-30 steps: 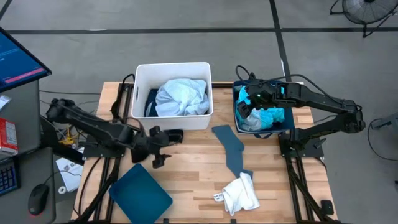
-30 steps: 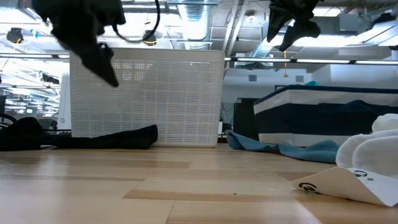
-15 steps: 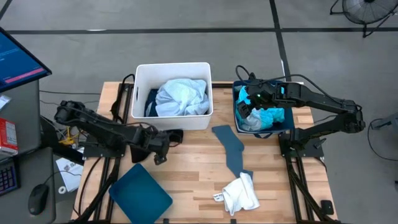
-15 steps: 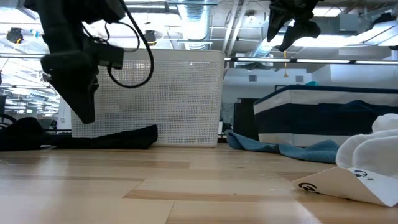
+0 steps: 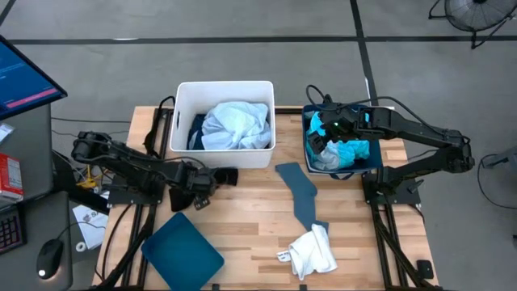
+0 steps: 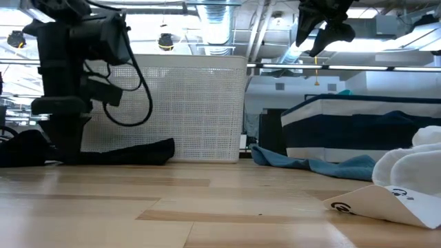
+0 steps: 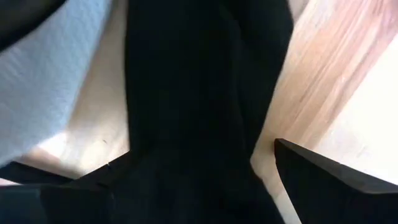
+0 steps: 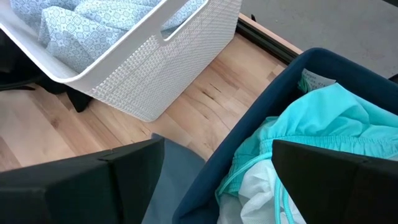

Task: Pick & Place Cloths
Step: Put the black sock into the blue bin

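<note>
Landmark: white bin (image 5: pixel 225 126), on the table.
Black cloth (image 5: pixel 225 175): flat on the wood against the bin's front wall; long axis runs along that wall.
Left gripper (image 5: pixel 196 184): down at the cloth's middle; jaws spread, cloth directly beneath and between them, not yet pinched.
Nearer arm: left, clearly.
Right gripper (image 5: pixel 331 129): jaws apart, over the teal tub (image 5: pixel 380 155) beside the bin, above turquoise cloth (image 5: pixel 353 151).
</note>
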Action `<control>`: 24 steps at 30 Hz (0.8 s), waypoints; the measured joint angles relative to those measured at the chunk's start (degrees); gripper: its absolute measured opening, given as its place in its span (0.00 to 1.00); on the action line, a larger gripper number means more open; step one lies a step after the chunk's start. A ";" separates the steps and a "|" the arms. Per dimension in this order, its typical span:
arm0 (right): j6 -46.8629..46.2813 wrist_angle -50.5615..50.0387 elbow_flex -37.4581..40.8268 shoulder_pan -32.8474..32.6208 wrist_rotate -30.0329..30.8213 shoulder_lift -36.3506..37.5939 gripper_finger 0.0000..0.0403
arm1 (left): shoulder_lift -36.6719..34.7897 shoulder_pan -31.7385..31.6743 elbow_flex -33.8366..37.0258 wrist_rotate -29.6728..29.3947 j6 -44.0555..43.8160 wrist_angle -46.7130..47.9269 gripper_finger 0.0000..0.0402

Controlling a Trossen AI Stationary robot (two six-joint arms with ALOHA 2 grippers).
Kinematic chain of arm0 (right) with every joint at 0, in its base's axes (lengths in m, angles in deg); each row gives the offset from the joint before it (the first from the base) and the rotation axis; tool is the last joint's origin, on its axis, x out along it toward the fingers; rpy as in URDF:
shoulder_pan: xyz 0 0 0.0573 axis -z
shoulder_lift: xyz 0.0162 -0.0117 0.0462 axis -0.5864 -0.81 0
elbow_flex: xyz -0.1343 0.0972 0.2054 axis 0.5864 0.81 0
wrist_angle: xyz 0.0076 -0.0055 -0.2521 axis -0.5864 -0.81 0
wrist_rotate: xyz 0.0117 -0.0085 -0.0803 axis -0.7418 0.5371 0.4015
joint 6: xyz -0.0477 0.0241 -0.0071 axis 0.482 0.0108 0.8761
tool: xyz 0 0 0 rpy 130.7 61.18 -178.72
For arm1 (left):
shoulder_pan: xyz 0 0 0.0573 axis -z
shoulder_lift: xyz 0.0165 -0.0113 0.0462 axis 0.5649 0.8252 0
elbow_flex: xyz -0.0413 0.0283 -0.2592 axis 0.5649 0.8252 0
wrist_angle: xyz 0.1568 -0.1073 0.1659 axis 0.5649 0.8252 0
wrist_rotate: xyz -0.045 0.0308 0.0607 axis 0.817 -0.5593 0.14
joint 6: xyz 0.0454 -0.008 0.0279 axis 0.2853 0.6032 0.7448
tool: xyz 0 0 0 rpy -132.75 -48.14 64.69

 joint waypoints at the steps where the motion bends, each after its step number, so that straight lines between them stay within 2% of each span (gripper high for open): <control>1: 0.00 -0.01 0.00 0.00 0.00 0.00 0.72 | -0.01 -0.01 0.40 0.78 -0.17 -0.25 0.74; 3: 0.00 -0.05 0.00 0.00 0.00 0.00 0.72 | -0.09 -0.02 1.10 2.36 -0.60 -1.07 0.69; 6: 0.00 -0.06 0.00 0.00 0.00 0.00 0.72 | -0.20 -0.02 2.41 3.69 -2.65 -1.51 0.56; 14: 0.00 0.04 0.00 0.00 0.00 0.00 0.72 | -0.17 -0.20 3.01 4.82 -4.30 -0.10 0.07; 15: 0.00 0.07 0.00 0.00 0.00 0.00 0.72 | -0.17 -0.22 3.01 5.20 -4.94 -0.11 0.04; 20: 0.00 0.07 0.00 0.00 0.00 0.00 0.72 | -1.48 -0.24 0.72 6.41 -5.88 0.34 0.01; 24: 0.02 0.07 0.00 0.00 0.01 0.00 0.72 | -5.67 -0.17 -3.32 5.26 -5.87 -0.58 0.00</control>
